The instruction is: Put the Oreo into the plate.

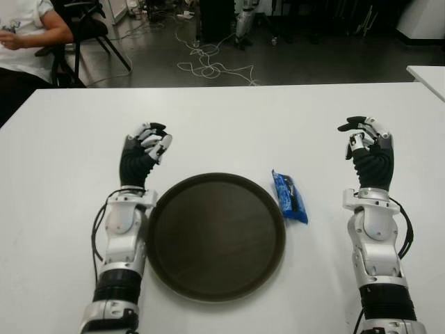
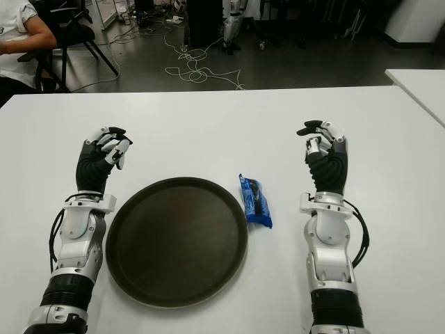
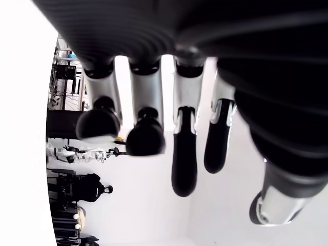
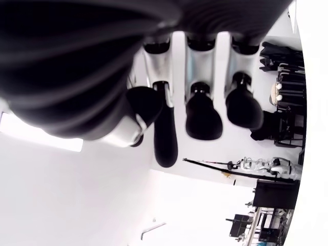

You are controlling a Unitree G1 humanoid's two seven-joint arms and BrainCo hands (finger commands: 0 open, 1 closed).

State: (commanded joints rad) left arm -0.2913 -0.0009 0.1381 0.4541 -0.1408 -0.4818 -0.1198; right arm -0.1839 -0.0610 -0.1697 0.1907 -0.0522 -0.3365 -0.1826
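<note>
A blue Oreo packet [image 1: 289, 197] lies on the white table just off the right rim of a round dark brown plate [image 1: 215, 235], which holds nothing. My left hand [image 1: 148, 147] shows beyond the plate's left edge, fingers loosely curled and holding nothing. My right hand [image 1: 366, 139] is on the far side of the packet, well to its right and a little farther back, fingers relaxed with nothing in them. Both wrist views show only bare fingers [image 3: 183, 148] against the room beyond.
The white table [image 1: 229, 125] stretches wide around the plate. A second white table's corner [image 1: 427, 75] is at the far right. Beyond the far edge are cables on the floor [image 1: 208, 66], a chair and a seated person [image 1: 28, 35] at the back left.
</note>
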